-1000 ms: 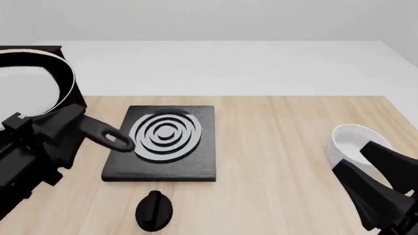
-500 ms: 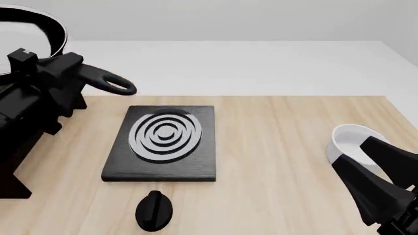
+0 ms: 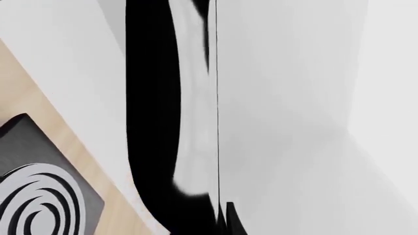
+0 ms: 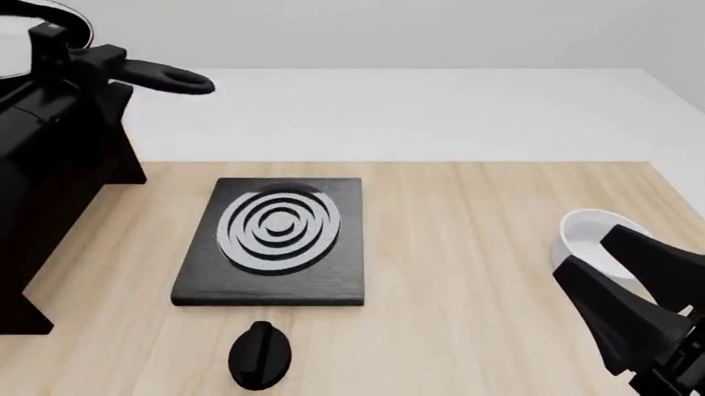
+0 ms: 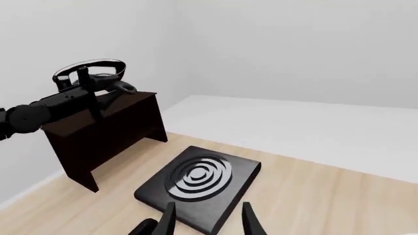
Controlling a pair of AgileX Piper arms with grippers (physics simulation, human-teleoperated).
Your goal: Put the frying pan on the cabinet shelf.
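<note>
Holding the pan (image 4: 28,45) by its handle (image 4: 165,78), my left gripper (image 4: 82,62) sits clamped at the frame's upper left, above the cabinet (image 5: 104,129). My right gripper (image 5: 205,220) hangs open and empty, lower right.

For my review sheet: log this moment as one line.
left claw: shut on pan, held above cabinet | right claw: open, idle near bowl | pan not yet on cabinet

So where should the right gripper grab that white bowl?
By the rim of the bowl, coming down from above, one finger inside the wall and one outside. It stands upright on the table, open side up, round and without a handle, so the thin wall is probably the only grippable part. The open right gripper is close by.
</note>
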